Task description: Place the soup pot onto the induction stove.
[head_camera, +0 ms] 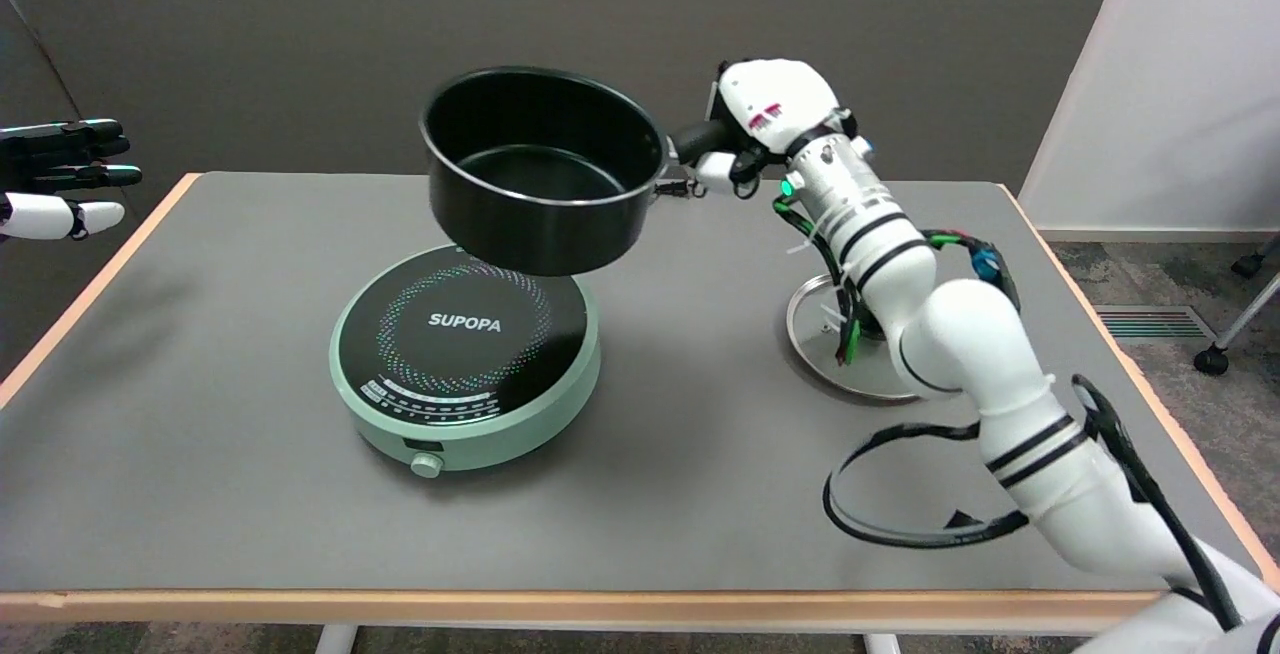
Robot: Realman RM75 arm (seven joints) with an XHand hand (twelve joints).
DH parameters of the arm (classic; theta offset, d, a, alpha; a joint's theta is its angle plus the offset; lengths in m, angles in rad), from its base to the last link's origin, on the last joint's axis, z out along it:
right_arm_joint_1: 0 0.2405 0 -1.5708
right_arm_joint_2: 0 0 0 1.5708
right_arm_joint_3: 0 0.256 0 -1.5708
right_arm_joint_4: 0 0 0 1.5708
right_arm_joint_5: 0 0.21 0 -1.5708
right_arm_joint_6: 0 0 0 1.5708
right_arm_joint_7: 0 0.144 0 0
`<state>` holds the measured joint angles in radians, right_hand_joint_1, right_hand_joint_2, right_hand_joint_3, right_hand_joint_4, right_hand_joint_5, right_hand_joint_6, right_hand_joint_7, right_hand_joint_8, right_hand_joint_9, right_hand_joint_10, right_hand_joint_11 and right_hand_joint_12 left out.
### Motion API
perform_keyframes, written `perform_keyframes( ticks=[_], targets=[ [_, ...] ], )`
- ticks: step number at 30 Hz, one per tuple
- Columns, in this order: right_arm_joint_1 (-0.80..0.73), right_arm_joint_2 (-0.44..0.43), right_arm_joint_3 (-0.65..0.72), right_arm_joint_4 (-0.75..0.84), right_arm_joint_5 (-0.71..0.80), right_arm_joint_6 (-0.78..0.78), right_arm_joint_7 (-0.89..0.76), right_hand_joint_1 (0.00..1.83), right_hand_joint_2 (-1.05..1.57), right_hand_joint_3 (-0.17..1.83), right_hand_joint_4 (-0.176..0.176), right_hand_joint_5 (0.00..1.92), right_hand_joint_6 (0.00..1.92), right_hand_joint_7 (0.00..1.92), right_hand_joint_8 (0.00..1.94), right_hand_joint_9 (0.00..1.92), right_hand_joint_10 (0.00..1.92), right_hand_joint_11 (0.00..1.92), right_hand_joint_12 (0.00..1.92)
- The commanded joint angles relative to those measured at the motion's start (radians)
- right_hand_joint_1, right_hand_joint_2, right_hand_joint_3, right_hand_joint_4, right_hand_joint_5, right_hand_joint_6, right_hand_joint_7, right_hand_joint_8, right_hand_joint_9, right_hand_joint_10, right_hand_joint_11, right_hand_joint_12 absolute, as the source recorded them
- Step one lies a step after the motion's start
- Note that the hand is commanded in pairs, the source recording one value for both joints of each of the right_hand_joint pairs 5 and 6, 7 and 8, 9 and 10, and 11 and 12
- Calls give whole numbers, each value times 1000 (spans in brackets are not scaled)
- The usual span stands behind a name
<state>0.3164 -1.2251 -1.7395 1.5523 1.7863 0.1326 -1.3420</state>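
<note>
The black soup pot [540, 169] hangs in the air, tilted toward the camera, above the far edge of the induction stove [466, 359]. Its inside shows nothing in it. My right hand [762, 124] grips the pot's short black handle from the right, well above the table. The stove is round, pale green with a black glass top marked SUPOPA, and sits left of the table's middle. The pot's bottom does not touch the stove.
A round glass pot lid [835, 334] with a metal rim lies on the grey table [200, 454] at the right, partly hidden behind my right forearm. The idle left hand [60, 174] hovers at the upper left edge.
</note>
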Motion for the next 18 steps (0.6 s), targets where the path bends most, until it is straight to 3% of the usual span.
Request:
perform_keyframes(
  ticks=[1, 7, 18],
  targets=[
    [198, -13, -103, -156, 61, -203, -8, 882, 1445, 469, -41, 1920, 1920, 1920, 1920, 1920, 1920, 1920, 1920],
    [242, -83, -143, -273, 49, -154, -10, 882, 1437, 474, -41, 1920, 1920, 1920, 1920, 1920, 1920, 1920, 1920],
    [217, -213, -167, -345, -108, 153, -5, 905, 1413, 484, -47, 1920, 1920, 1920, 1920, 1920, 1920, 1920, 1920]
  ],
)
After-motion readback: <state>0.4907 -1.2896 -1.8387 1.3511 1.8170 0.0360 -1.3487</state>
